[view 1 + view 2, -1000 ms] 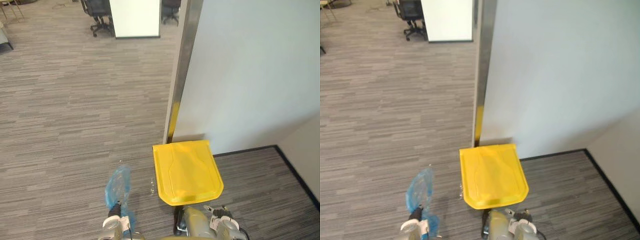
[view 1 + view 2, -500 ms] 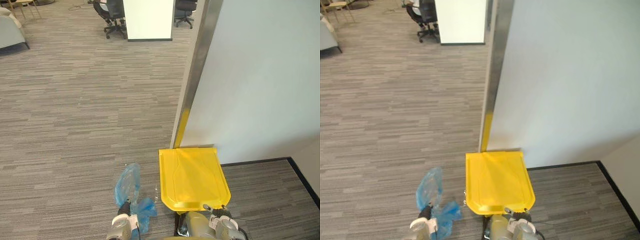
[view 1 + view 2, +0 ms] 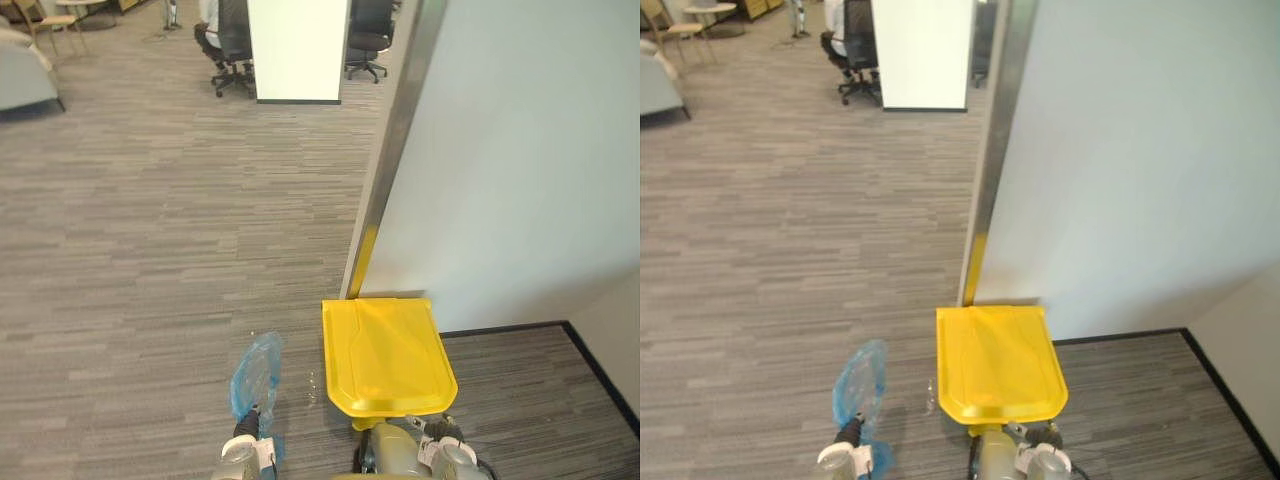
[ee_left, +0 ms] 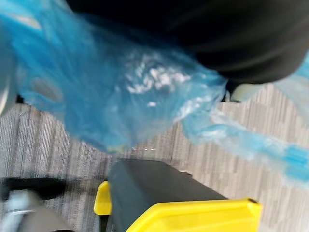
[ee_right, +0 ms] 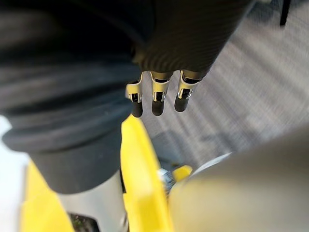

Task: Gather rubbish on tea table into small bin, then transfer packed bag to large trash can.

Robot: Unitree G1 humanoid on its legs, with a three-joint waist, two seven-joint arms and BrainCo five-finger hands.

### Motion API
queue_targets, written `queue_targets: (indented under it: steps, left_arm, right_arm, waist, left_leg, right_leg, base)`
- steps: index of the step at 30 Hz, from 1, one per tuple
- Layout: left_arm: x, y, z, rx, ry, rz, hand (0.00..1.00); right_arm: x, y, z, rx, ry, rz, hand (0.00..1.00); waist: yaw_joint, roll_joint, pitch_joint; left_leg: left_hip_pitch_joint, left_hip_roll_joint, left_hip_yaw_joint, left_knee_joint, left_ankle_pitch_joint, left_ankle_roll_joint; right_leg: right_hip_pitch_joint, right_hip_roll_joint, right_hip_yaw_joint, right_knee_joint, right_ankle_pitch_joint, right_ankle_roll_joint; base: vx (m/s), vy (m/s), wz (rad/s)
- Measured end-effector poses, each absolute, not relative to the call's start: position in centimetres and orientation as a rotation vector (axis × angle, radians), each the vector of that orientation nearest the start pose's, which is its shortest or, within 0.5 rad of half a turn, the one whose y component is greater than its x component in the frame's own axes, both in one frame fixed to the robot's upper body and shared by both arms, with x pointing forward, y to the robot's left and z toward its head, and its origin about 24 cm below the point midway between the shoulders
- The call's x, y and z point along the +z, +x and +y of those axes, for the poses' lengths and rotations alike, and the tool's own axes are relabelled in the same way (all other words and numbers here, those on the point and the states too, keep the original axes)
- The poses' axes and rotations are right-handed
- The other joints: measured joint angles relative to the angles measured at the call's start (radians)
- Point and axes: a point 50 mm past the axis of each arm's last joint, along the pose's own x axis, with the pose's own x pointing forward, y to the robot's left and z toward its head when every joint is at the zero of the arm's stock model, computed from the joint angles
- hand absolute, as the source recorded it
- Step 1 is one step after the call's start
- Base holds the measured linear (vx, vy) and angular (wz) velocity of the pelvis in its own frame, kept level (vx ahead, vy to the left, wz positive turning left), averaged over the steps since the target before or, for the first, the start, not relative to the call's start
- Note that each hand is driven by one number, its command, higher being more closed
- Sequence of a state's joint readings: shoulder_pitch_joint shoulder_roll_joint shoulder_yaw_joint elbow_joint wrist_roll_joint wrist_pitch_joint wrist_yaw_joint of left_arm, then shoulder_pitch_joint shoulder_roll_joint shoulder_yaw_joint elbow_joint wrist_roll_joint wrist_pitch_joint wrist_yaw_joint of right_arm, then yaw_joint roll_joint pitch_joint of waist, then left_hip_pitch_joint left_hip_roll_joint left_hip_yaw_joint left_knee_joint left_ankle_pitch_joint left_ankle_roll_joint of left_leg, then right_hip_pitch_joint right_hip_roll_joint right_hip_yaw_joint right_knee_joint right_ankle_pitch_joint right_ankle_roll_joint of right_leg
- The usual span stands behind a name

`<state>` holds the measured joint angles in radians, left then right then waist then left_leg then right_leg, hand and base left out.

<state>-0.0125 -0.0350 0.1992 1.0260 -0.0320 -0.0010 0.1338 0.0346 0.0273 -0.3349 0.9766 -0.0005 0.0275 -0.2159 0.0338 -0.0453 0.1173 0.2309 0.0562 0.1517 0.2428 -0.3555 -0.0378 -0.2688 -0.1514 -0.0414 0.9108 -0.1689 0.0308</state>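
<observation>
The large trash can has a yellow lid (image 3: 387, 355) that lies shut, and it stands against the wall just ahead of me. In the left wrist view its dark body (image 4: 149, 191) shows under the yellow rim (image 4: 193, 217). My left hand (image 3: 243, 457) is low, left of the can, shut on a crumpled blue plastic bag (image 3: 256, 372) that sticks up from it. That bag (image 4: 111, 92) spreads right in front of the wrist camera. My right hand (image 3: 441, 456) hangs by the lid's near edge (image 5: 140, 179), its fingers (image 5: 157, 99) straight and holding nothing.
A pale wall (image 3: 520, 160) with a metal corner post (image 3: 385, 190) rises behind the can. A black baseboard (image 3: 590, 355) runs off to the right. Grey carpet (image 3: 150, 250) stretches left and ahead. Office chairs (image 3: 232, 50), a white column (image 3: 293, 50) and a sofa (image 3: 25, 80) stand far back.
The whole picture has shifted, so the camera moved. The bag's lower fold beside my left hand no longer spreads out. The lid has stayed shut throughout.
</observation>
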Motion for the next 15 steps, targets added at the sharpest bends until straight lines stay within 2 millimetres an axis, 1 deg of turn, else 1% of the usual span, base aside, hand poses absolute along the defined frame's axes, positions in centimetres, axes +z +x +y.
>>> queue_targets:
  steps: [1, 2, 3, 4, 5, 6, 7, 8, 9, 10, 11, 12, 14, 15]
  left_arm:
    - [-15.3, 13.3, 16.7, 0.301, -0.094, 1.020, 1.00]
    - [-15.4, 13.2, 16.4, 0.305, -0.110, 1.028, 1.00]
    - [-15.5, 12.9, 16.1, 0.303, -0.118, 1.038, 1.00]
    - [-15.5, 12.8, 16.1, 0.303, -0.119, 1.041, 1.00]
    - [-15.6, 12.7, 16.1, 0.295, -0.111, 1.044, 1.00]
    - [-15.6, 12.8, 16.0, 0.277, -0.093, 1.047, 1.00]
    - [-15.6, 12.8, 15.9, 0.273, -0.093, 1.049, 1.00]
    - [-15.7, 12.6, 15.8, 0.253, -0.079, 1.061, 1.00]
    - [-15.7, 12.6, 15.9, 0.241, -0.062, 1.061, 1.00]
    - [-15.7, 12.7, 16.0, 0.239, -0.058, 1.060, 1.00]
    - [-15.7, 12.5, 16.3, 0.242, -0.049, 1.065, 1.00]
    - [-15.8, 12.5, 16.4, 0.243, -0.047, 1.066, 1.00]
    - [-15.8, 12.5, 16.7, 0.252, -0.045, 1.070, 1.00]
    - [-15.8, 12.5, 16.7, 0.256, -0.049, 1.070, 1.00]
  right_arm:
    - [-15.4, 11.3, -19.4, -0.500, 0.081, 1.056, 0.00]
    - [-15.5, 11.0, -19.6, -0.509, 0.082, 1.064, 0.00]
    - [-15.5, 11.0, -19.9, -0.522, 0.080, 1.065, 0.00]
    - [-15.5, 11.0, -20.0, -0.524, 0.079, 1.065, 0.00]
    - [-15.7, 10.7, -20.1, -0.521, 0.074, 1.087, 0.00]
    - [-15.8, 10.7, -20.2, -0.520, 0.076, 1.102, 0.00]
    - [-15.8, 10.7, -20.2, -0.523, 0.078, 1.106, 0.00]
    - [-15.9, 10.7, -20.4, -0.536, 0.085, 1.113, 0.00]
    - [-16.1, 10.1, -20.4, -0.544, 0.094, 1.141, 0.00]
    - [-16.2, 9.9, -20.3, -0.545, 0.095, 1.149, 0.00]
    - [-16.4, 9.4, -20.3, -0.550, 0.099, 1.169, 0.00]
    - [-16.4, 9.3, -20.3, -0.552, 0.101, 1.172, 0.00]
    - [-16.4, 9.4, -20.4, -0.554, 0.099, 1.167, 0.00]
    - [-16.4, 9.4, -20.4, -0.553, 0.099, 1.168, 0.00]
  waist:
    - [0.002, -0.003, -0.004]
    - [0.009, 0.013, -0.027]
    - [0.015, 0.037, -0.046]
    - [0.015, 0.042, -0.052]
    - [0.015, 0.045, -0.067]
    - [0.015, 0.051, -0.066]
    - [0.015, 0.056, -0.068]
    - [0.007, 0.055, -0.067]
    - [0.004, 0.040, -0.063]
    - [0.004, 0.036, -0.062]
    - [0.002, 0.033, -0.063]
    - [0.002, 0.034, -0.064]
    - [-0.001, 0.032, -0.059]
    - [-0.001, 0.031, -0.054]
  left_leg:
    - [-0.012, -0.004, 0.001, 0.005, 0.002, -0.004]
    - [-0.029, 0.007, 0.012, -0.015, 0.028, -0.018]
    - [-0.043, 0.021, 0.033, -0.038, 0.052, -0.021]
    - [-0.052, 0.021, 0.038, -0.050, 0.067, -0.021]
    - [-0.076, 0.013, 0.050, -0.078, 0.099, -0.021]
    - [-0.077, 0.013, 0.047, -0.099, 0.109, -0.025]
    - [-0.079, 0.014, 0.044, -0.104, 0.111, -0.025]
    - [-0.090, 0.010, 0.021, -0.103, 0.139, -0.022]
    - [-0.092, 0.000, -0.002, -0.104, 0.173, -0.017]
    - [-0.091, -0.002, -0.009, -0.105, 0.181, -0.015]
    - [-0.096, -0.005, -0.028, -0.109, 0.196, -0.016]
    - [-0.101, -0.005, -0.031, -0.111, 0.200, -0.016]
    - [-0.130, -0.013, -0.058, -0.119, 0.222, -0.016]
    - [-0.127, -0.014, -0.061, -0.118, 0.224, -0.015]
  right_leg:
    - [0.014, -0.007, -0.005, -0.040, -0.019, 0.009]
    - [0.054, 0.015, -0.035, -0.191, -0.052, 0.016]
    - [0.079, 0.038, -0.038, -0.292, -0.051, 0.015]
    - [0.090, 0.045, -0.036, -0.341, -0.051, 0.015]
    - [0.114, 0.058, -0.021, -0.466, -0.049, 0.014]
    - [0.136, 0.066, -0.012, -0.546, -0.045, 0.020]
    - [0.137, 0.071, -0.012, -0.561, -0.035, 0.022]
    - [0.157, 0.077, -0.015, -0.608, -0.003, 0.019]
    - [0.179, 0.074, -0.016, -0.648, 0.023, 0.016]
    - [0.186, 0.072, -0.017, -0.662, 0.031, 0.016]
    - [0.202, 0.072, -0.020, -0.700, 0.053, 0.017]
    - [0.203, 0.071, -0.024, -0.711, 0.062, 0.017]
    - [0.200, 0.062, -0.046, -0.749, 0.098, 0.017]
    - [0.201, 0.060, -0.052, -0.750, 0.102, 0.015]
  base:
    - [-0.01, -0.113, -0.20]
    - [0.02, -0.070, -0.43]
    - [0.02, -0.053, -0.50]
    - [-0.04, -0.047, -0.52]
    - [-0.07, -0.063, -0.49]
    - [-0.08, -0.082, -0.44]
    - [-0.07, -0.061, -0.11]
    - [-0.09, -0.103, 0.11]
    - [-0.09, -0.098, 0.16]
    - [-0.08, -0.093, 0.08]
    - [-0.06, -0.033, 0.03]
    - [-0.09, -0.025, 0.10]
    - [-0.11, -0.011, 0.31]
    - [-0.12, -0.007, 0.35]
